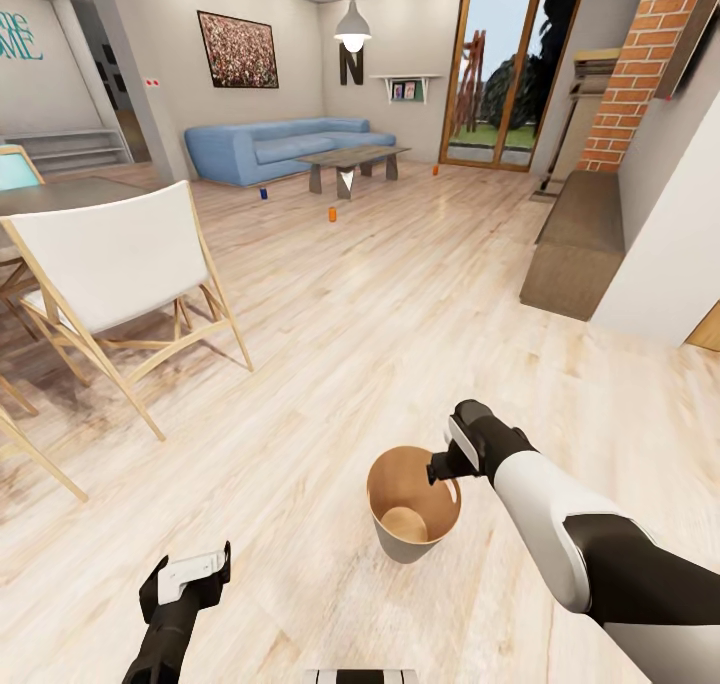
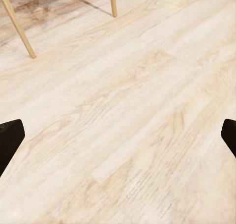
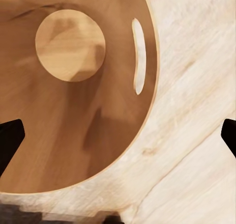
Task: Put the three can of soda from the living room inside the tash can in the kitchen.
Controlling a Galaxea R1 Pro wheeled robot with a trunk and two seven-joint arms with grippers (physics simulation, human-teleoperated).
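now | living room wood-plank floor (image 1: 380, 294) | tash can (image 1: 400, 544) upright | both pincers spread, empty

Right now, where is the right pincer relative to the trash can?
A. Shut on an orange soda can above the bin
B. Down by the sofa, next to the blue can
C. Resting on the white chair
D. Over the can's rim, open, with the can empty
D: the right pincer sits at the rim of the trash can, and the right wrist view shows its tips spread wide over the bare tan inside.
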